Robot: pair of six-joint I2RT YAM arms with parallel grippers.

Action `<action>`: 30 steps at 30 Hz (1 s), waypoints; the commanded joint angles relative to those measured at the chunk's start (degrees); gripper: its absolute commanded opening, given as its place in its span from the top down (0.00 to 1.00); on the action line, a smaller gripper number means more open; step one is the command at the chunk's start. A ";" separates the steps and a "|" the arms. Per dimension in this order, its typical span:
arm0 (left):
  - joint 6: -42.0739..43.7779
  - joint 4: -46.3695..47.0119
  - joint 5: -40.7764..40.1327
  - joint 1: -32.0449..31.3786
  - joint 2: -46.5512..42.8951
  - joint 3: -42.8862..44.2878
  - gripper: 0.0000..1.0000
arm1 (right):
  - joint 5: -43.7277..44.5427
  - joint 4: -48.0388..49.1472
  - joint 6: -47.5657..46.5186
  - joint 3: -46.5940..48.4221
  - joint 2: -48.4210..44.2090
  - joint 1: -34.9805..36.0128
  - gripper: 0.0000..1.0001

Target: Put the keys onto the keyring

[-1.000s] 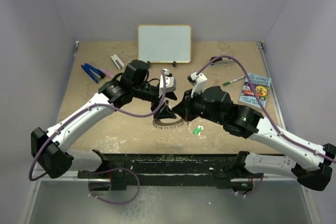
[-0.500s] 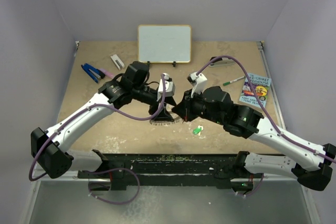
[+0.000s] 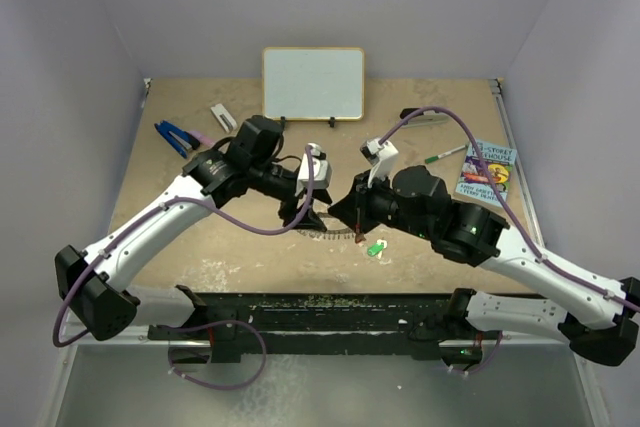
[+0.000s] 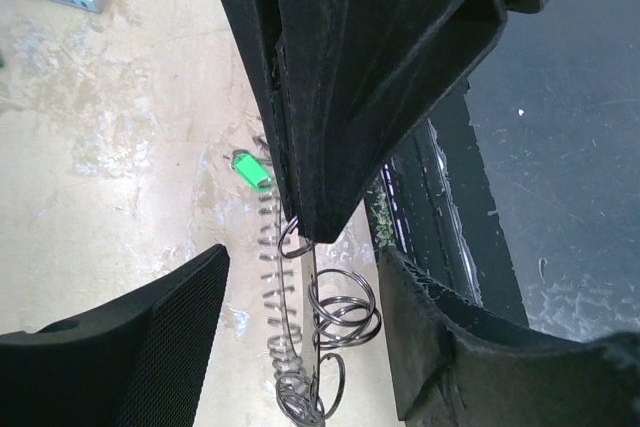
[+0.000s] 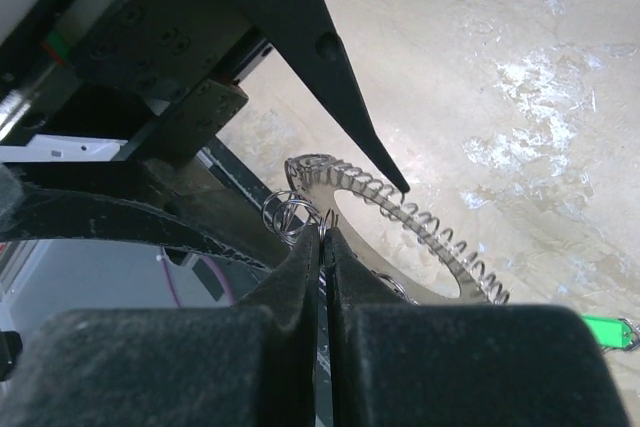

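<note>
The keyring [image 5: 436, 239], a flat silver ring fringed with small wire loops, stands on edge high over the table in the middle [image 3: 322, 233]. My right gripper [image 5: 323, 237] is shut on its rim, next to a few loose small rings. In the left wrist view the keyring [image 4: 290, 327] shows edge-on. My left gripper [image 4: 300, 347] is open, with one finger on each side of the ring and neither touching it. A green-headed key [image 3: 376, 247] lies on the table just right of the ring, also seen from the left wrist [image 4: 250, 169] and the right wrist [image 5: 605, 330].
A whiteboard [image 3: 313, 83] stands at the back. A book [image 3: 486, 171] and a green-capped pen [image 3: 443, 154] lie at the right. A blue tool [image 3: 175, 137] and a small white item [image 3: 222, 117] lie at the back left. A black rail [image 3: 320, 312] runs along the near edge.
My left gripper's jaws have narrowed around the keyring, and it has shifted slightly left. The right gripper stays shut on the ring.
</note>
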 commanded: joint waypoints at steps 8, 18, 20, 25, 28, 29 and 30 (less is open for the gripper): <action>10.64 -11.76 -2.80 -0.19 -2.90 8.93 0.11 | 0.52 2.48 0.45 3.05 -1.84 0.54 1.00; -0.08 -4.40 1.98 -0.25 -1.37 9.80 0.04 | 2.19 2.62 0.43 3.73 -0.77 1.43 1.00; -2.19 -2.78 1.78 -0.22 -1.22 9.68 0.04 | 2.55 2.58 0.45 3.81 -0.64 1.63 1.00; -8.00 2.35 0.16 -0.20 -0.82 7.79 0.04 | 3.02 2.61 0.26 4.18 -0.09 2.19 1.00; -10.36 5.38 -1.31 -0.24 -0.69 6.14 0.04 | 3.24 2.65 0.12 4.48 0.33 2.42 1.00; -10.68 5.89 -1.97 -0.25 -0.66 5.77 0.04 | 3.33 2.55 0.16 4.60 0.42 2.61 1.00; -10.78 6.22 -2.65 -0.25 -0.65 5.48 0.04 | 3.49 2.43 0.15 4.75 0.50 2.73 1.00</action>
